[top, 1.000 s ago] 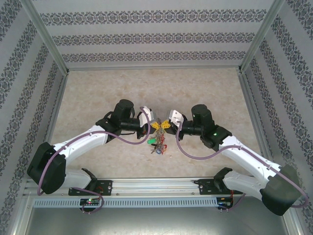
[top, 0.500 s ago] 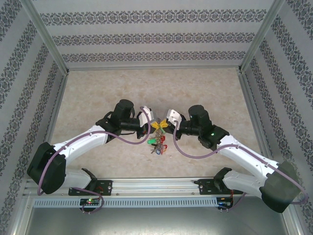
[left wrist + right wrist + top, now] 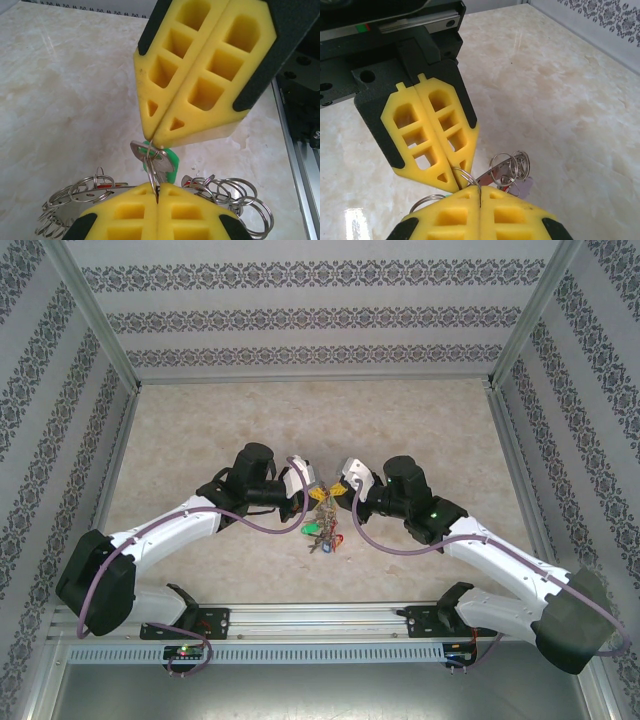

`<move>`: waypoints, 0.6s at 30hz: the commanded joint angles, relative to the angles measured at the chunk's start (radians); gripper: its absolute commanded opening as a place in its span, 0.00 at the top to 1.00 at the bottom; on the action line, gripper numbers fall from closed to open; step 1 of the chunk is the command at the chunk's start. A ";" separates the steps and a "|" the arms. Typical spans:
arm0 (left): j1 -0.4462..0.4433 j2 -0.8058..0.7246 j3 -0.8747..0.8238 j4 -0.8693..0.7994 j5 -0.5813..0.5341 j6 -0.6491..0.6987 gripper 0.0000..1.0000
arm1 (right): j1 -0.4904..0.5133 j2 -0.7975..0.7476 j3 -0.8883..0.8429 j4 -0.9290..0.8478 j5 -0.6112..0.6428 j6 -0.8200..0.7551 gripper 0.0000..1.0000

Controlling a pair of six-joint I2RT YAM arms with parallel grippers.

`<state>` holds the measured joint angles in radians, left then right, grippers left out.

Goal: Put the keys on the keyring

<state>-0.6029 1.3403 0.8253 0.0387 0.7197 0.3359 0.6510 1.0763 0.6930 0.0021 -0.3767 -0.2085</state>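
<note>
Now: two closed claws meet over the keyring

Seen from above, the left claw (image 3: 157, 192) points in from 9 o'clock. Its pads are pressed together, pinching a thin metal ring. A silver key with a green tag hangs just past those pads. From 3 o'clock the right claw (image 3: 152, 136), also pressed together, touches its tips to the ring; whether it grips it I cannot tell. The keyring (image 3: 322, 530), a bunch with coloured tags, sits just at 6 o'clock of the claws, mid-table (image 3: 200, 420).
</note>
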 commanded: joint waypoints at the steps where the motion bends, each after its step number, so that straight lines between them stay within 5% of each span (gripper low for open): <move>1: -0.024 -0.002 0.019 0.066 0.052 0.002 1.00 | 0.001 0.010 0.029 -0.014 0.090 0.049 1.00; 18: -0.026 0.022 -0.125 0.329 -0.088 -0.108 0.99 | 0.009 0.008 0.060 -0.034 0.031 0.061 1.00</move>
<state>-0.6174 1.3533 0.7250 0.2375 0.6582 0.2737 0.6525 1.0962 0.7116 -0.0414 -0.3561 -0.1589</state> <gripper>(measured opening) 0.042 0.059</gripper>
